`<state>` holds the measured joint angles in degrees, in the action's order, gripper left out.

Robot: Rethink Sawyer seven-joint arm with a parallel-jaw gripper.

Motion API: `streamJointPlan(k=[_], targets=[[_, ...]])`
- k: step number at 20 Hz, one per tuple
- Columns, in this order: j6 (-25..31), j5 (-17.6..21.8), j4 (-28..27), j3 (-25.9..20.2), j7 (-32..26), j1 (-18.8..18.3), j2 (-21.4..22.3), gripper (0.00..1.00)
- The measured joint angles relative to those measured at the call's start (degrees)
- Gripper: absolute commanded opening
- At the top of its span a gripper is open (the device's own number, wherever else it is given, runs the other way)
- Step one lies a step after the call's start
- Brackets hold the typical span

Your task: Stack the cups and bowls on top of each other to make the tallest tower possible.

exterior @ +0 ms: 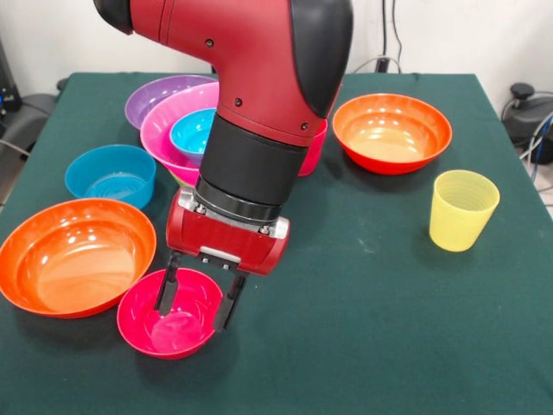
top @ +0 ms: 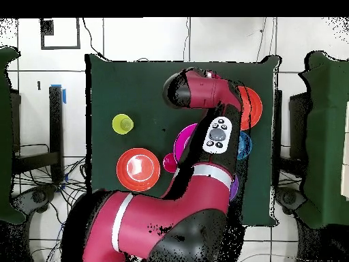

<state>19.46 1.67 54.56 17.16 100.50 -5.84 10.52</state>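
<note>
On the green worktop (exterior: 363,328), seen from the front and read left to right: a wide orange bowl (exterior: 73,257) lies at the near left edge, with a small blue bowl (exterior: 111,175) just behind it. Right of the orange bowl and close beside it is the small red-pink bowl (exterior: 168,313). The gripper (exterior: 200,298) hangs over it with its fingers apart, one above the bowl and the other at the bowl's right rim. Behind the arm (exterior: 251,78) stands the purple bowl (exterior: 160,97), and beside it the big pink bowl (exterior: 168,130) holds a second small blue bowl (exterior: 192,131); what lies under the pink one is hidden. Further right is the other orange bowl (exterior: 391,132), and nearer the camera the yellow cup (exterior: 463,209) stands upright, well apart.
</note>
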Motion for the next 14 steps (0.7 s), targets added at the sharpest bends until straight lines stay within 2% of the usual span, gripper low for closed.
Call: streamJointPlan(k=[14], targets=[[0.0,-2.7,0.0,0.4,1.0,0.8,-1.3,1.0]])
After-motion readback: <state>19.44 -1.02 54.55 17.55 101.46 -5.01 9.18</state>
